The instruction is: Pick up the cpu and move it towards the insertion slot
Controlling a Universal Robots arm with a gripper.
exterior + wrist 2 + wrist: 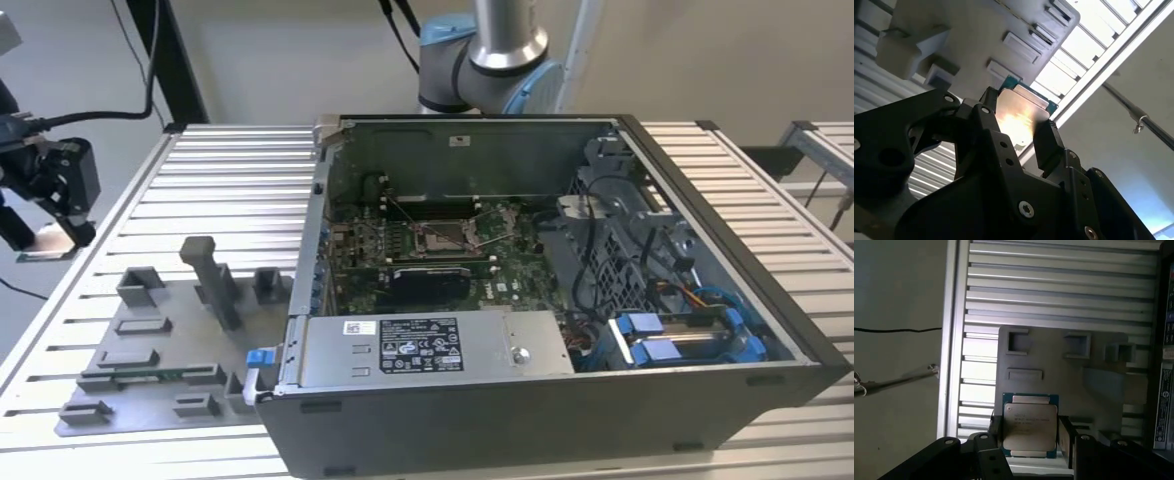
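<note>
The cpu (1030, 422) is held by its edges in the gripper (1016, 127), well apart from the slot (447, 237) inside the case (534, 410). It could be dropped if that thin edge grip slips.

Robot gripper (60, 232), at nine o'clock in the exterior view, is cropped by the frame's edge; what it carries is too small to make out there. In the first wrist view the jaws, pressed to two opposite sides of the cpu (1030, 412), cover those edges and its nearest corners, while chip and gripper mask part of the grey fixture plate (1054, 370). Glare washes out the chip's metal face in the second wrist view. In the exterior view, the arm (487, 40) runs out of frame at twelve o'clock. The insertion slot (442, 237), near centre, is too small to show its contacts. The computer case (534, 420) is cut off at six o'clock.
</note>
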